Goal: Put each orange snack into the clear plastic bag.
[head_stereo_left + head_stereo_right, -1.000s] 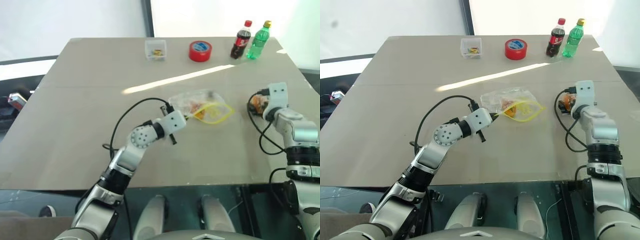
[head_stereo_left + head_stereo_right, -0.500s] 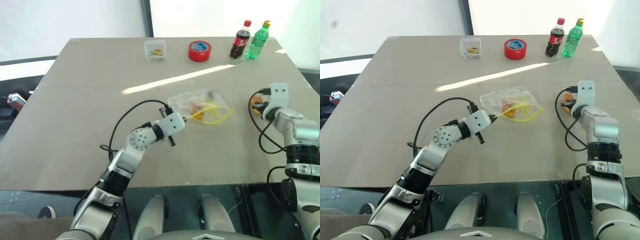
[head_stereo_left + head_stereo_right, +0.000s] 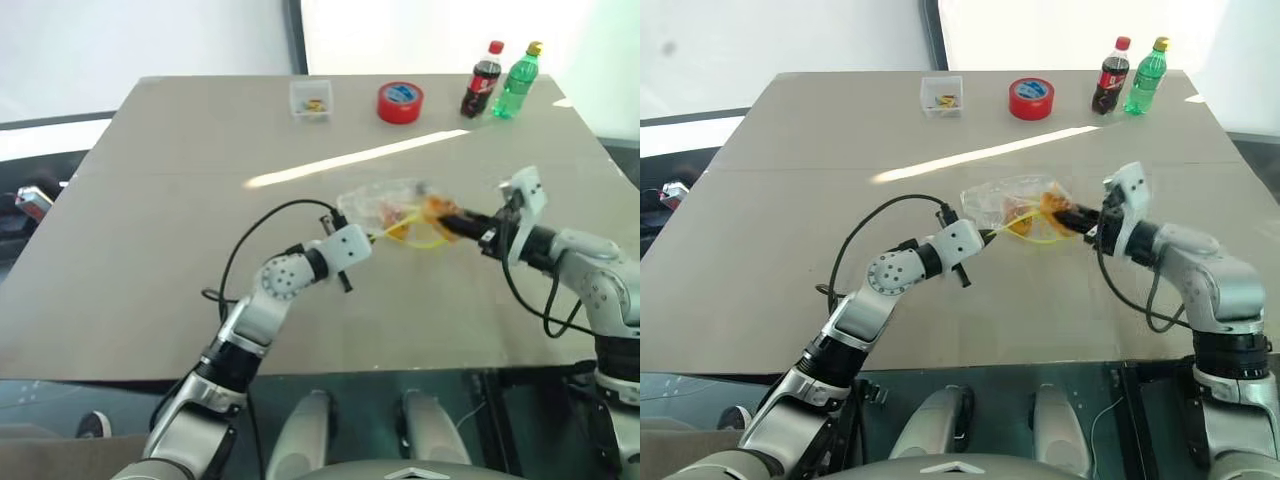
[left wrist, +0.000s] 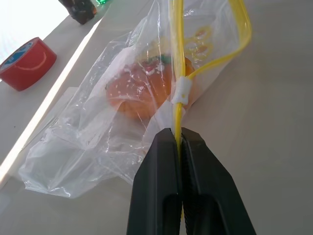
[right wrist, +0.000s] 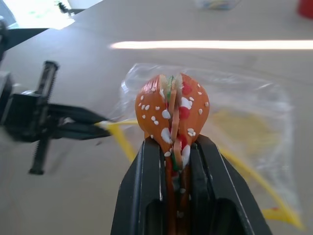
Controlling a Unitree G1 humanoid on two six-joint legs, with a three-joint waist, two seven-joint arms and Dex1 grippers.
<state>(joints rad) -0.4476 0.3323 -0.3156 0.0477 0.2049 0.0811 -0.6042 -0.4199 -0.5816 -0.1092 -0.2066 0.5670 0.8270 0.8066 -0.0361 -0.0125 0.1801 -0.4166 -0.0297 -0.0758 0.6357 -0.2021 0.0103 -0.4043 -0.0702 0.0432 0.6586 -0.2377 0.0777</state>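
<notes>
**Second snack at the bag mouth, ready to go in**

Broad grey worktop [image 3: 180, 200], carrying everything. Along its far edge, well apart from the work: a small clear box [image 3: 311, 98], a red tape roll [image 3: 400, 102], a dark cola bottle [image 3: 481, 78] and a green bottle [image 3: 516, 78], the two bottles just beside each other.

Near the middle of the worktop, the clear plastic bag [image 3: 385, 205], crinkled, lying flat with its yellow zip strip looped open toward the robot's right. Inside it already, one orange snack [image 4: 142, 88], seen through the film against the near wall of the bag.

Left end effector [image 4: 177, 147] pressed together on the yellow strip at the bag's edge, pinching it and holding the mouth up off the worktop. Right end effector [image 5: 172, 147] clamped on the other orange snack [image 5: 172, 110], gripped by its lower half with the rounded top standing proud of the fingertips. In the head views, held just above the worktop at the open yellow loop, pointed roughly level toward the left end effector.

Step in hand, by judgement: delivery of the second snack, one of two already bagged. Next move likely to call for a short push through the yellow loop, deep enough to clear the zip strip before letting go, with the left pinch kept firm so the mouth does not collapse. Risk of the snack catching on the strip or sliding out over the lip if released too shallow.
</notes>
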